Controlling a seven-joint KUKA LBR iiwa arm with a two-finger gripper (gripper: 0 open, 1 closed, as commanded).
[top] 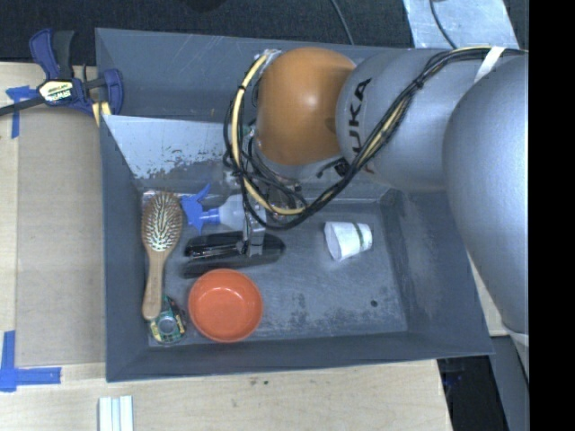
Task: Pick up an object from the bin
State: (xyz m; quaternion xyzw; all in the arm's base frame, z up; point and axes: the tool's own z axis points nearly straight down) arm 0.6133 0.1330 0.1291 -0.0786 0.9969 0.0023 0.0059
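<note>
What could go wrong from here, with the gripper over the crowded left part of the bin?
The gripper is at the black object, and the blue spray head lies right beside it. It might catch both, or push one away. The orange bowl is also close to the black object, so a slipping grasp could perhaps knock it.

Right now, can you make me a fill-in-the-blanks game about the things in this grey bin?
1. The round plastic bowl is coloured ____.
2. In the camera view, the wooden hairbrush with pale bristles lies along the grey metal bin on its ____ side.
3. The gripper hangs over a long flat object coloured ____.
Missing words: orange; left; black.
</note>
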